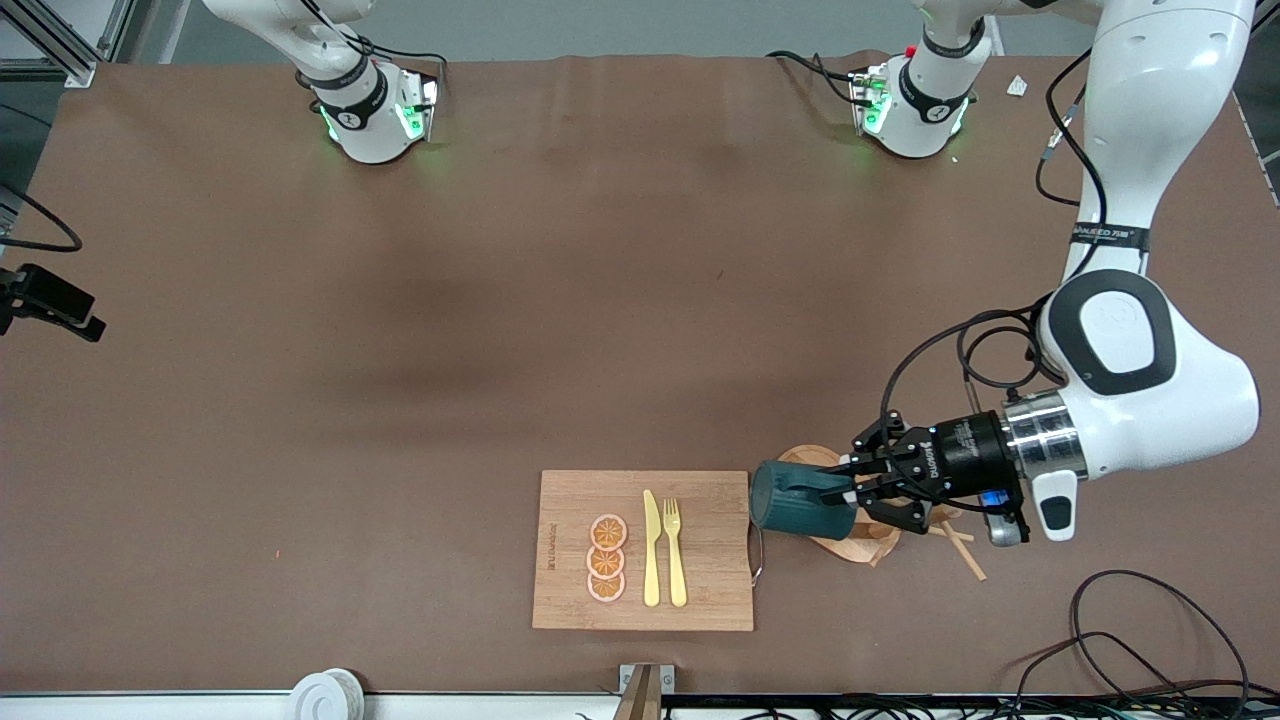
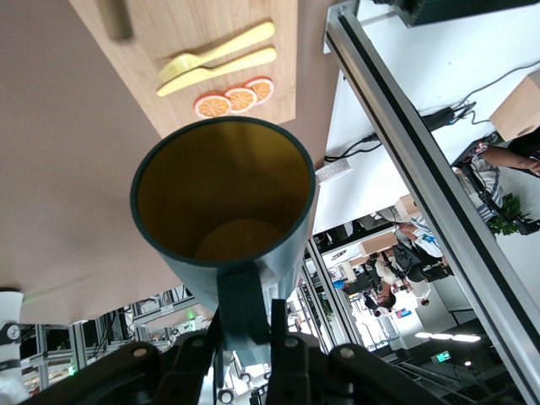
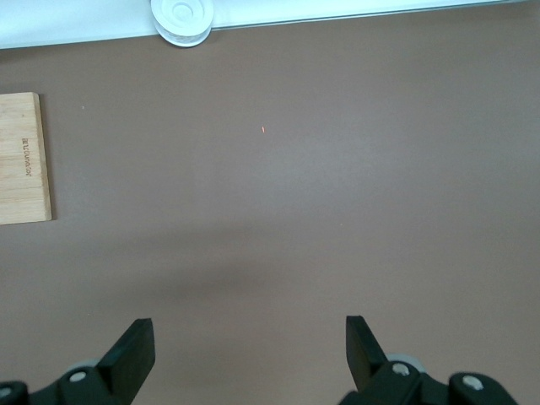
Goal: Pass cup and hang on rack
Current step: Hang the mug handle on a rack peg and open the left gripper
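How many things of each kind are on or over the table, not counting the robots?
Cup: 1
Wooden rack: 1
Cutting board: 1
Yellow knife: 1
Yellow fork: 1
Orange slices: 3
White roll at the table's edge: 1
Total: 9

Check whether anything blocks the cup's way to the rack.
Nothing visible does. The left gripper holds the cup by its handle, on its side, right over the rack, whose pegs are partly hidden behind the gripper. The cutting board lies beside them. The right gripper waits, jaws open.
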`<state>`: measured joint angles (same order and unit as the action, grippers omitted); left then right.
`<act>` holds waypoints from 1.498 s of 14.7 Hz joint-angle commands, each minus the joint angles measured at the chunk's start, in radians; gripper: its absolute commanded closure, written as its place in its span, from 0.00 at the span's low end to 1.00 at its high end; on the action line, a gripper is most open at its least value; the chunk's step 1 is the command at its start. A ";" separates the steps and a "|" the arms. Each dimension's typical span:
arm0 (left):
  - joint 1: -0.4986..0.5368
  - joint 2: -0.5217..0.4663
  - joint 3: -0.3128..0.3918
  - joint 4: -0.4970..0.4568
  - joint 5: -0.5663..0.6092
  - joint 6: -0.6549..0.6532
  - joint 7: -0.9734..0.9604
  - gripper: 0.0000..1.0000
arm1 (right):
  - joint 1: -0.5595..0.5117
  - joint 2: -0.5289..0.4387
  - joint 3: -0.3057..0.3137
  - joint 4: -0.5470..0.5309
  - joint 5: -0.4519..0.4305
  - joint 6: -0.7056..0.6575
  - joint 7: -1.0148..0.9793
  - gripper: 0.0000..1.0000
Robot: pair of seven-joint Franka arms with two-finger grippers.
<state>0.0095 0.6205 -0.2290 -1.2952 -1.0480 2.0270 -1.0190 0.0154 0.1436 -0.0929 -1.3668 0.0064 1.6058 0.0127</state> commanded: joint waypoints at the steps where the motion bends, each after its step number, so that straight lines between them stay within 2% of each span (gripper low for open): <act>1: 0.055 0.007 -0.007 -0.004 -0.027 -0.076 0.065 1.00 | -0.023 -0.009 0.016 -0.002 0.018 -0.003 0.006 0.00; 7: 0.118 0.044 -0.007 -0.006 -0.027 -0.160 0.108 1.00 | -0.022 -0.009 0.016 -0.002 0.017 -0.003 0.006 0.00; 22: 0.167 0.096 -0.004 -0.007 -0.030 -0.162 0.126 0.99 | -0.020 -0.009 0.016 -0.002 0.017 -0.004 0.007 0.00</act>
<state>0.1658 0.7151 -0.2291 -1.3002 -1.0489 1.8791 -0.9057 0.0153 0.1436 -0.0923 -1.3667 0.0065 1.6059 0.0128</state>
